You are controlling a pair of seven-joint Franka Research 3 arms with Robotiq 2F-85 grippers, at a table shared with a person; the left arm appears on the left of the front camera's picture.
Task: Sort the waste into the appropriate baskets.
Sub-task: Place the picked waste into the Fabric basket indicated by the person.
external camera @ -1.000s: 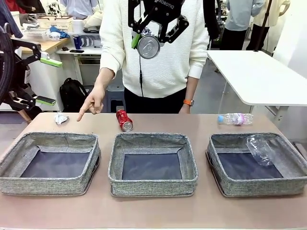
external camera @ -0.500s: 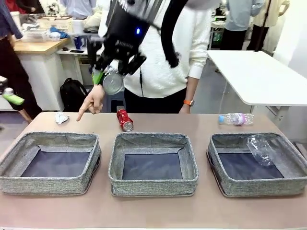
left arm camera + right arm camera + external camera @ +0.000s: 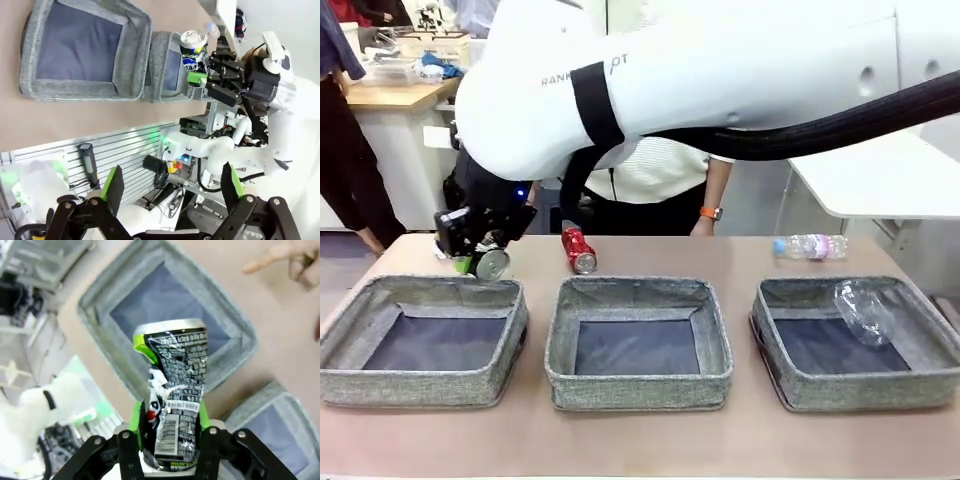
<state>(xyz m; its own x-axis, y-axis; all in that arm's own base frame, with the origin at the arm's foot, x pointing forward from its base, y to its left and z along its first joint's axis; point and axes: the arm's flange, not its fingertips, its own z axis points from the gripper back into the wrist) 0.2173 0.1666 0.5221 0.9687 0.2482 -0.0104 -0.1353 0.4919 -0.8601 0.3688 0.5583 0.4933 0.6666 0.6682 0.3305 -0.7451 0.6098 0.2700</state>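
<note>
Right wrist view: right gripper [image 3: 169, 412] clamps crumpled dark can [image 3: 175, 375] over left woven-fabric basket [image 3: 239, 340]; left gripper [image 3: 171, 190] wide, empty.

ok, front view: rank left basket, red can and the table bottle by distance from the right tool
1. Left basket: its far rim is right at the right tool, which grips the dark can.
2. Red can: behind the middle basket.
3. Table bottle: far right.

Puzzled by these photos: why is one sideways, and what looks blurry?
Left wrist view: the camera is rolled, so the grey woven-fabric basket looks turned sideways. Right wrist view: crushed dark can sharp, person's pointing hand behind it soft. Front view: even light, near white robot arm looms huge.
</note>
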